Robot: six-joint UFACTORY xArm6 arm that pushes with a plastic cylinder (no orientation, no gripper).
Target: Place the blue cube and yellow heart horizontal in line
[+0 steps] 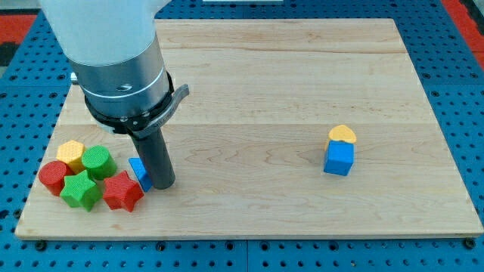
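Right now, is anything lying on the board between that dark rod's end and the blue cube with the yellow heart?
Nothing visible does. My tip sits at the view's left beside a small blue block, while the blue cube and yellow heart touch each other at the view's right, with only bare wooden board between.

Pale matt wooden board (302,83) (visible grain), brushed metal collar (125,79), matt dark rod (155,155)

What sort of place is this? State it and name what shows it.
Probably a robotics lab bench: a wooden board on blue perforated panel, small blocks like the blue cube and yellow heart, and my tip.
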